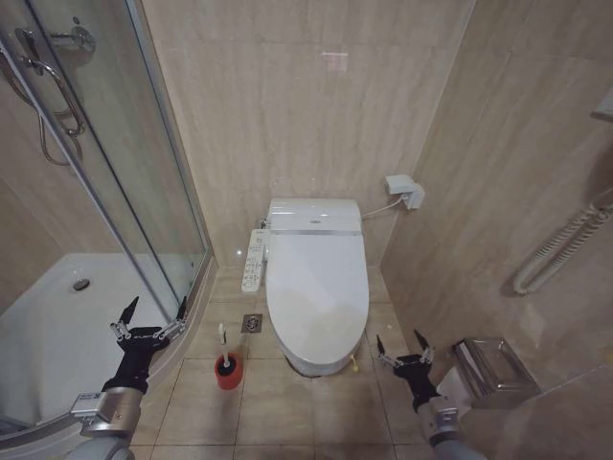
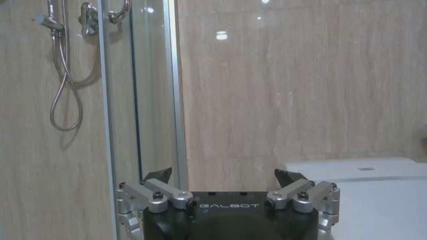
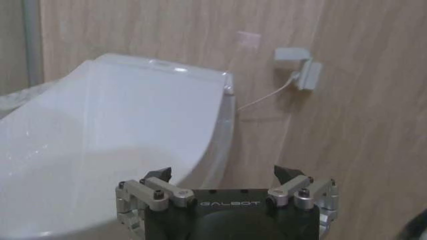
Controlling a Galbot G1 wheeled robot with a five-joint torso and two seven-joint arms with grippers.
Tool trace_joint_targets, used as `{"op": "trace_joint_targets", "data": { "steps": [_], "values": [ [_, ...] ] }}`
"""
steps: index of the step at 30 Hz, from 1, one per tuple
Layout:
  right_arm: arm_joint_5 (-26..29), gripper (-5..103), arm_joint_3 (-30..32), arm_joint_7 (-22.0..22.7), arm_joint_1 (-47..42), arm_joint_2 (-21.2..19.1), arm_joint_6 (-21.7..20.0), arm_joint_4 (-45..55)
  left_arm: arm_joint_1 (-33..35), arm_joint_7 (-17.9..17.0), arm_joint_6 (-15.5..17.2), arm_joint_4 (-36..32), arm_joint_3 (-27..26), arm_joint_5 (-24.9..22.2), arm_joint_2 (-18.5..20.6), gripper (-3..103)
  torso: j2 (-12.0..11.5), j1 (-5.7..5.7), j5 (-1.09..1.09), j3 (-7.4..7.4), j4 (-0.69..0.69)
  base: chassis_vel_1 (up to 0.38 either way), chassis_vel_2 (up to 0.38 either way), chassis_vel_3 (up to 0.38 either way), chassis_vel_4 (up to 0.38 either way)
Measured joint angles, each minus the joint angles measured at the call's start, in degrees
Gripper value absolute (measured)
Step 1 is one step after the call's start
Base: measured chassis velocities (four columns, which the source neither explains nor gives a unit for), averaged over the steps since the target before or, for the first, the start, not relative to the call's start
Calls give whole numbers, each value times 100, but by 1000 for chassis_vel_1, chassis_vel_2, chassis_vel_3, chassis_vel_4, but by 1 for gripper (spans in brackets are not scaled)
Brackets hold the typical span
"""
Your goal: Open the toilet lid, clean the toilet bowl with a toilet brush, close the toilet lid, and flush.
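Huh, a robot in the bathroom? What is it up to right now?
Nothing is being handled yet. The robot faces the toilet, whose toilet lid is down. Its left gripper hangs open near the shower door, and its right gripper hangs open beside the toilet's front; neither touches anything. The toilet brush stands in its red holder on the floor, left of the toilet.

The lid [image 1: 317,287] is a glossy white oval, shut flat over the bowl [image 1: 316,364], of which just the white front base shows beneath its near edge, standing on the tiled floor. The brush [image 1: 223,343] stands upright in its red holder [image 1: 228,372] on the floor just left of the bowl's front, thin white handle pointing up
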Motion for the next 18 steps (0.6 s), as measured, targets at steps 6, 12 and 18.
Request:
{"op": "trace_joint_targets", "data": {
  "steps": [6, 12, 18],
  "values": [
    [-436, 100, -261, -9, 172, 57, 200, -696, 0, 0, 0, 0, 0, 0, 0, 100, 0, 0, 0, 0, 0, 0, 0, 0, 0],
    [-564, 100, -341, -14, 146, 19, 219, -824, 0, 0, 0, 0, 0, 0, 0, 100, 0, 1, 0, 0, -1, 0, 0, 0, 0],
    [-705, 100, -389, -101, 215, -13, 208, -1009, 0, 0, 0, 0, 0, 0, 0, 100, 0, 0, 0, 0, 0, 0, 0, 0, 0]
  ]
}}
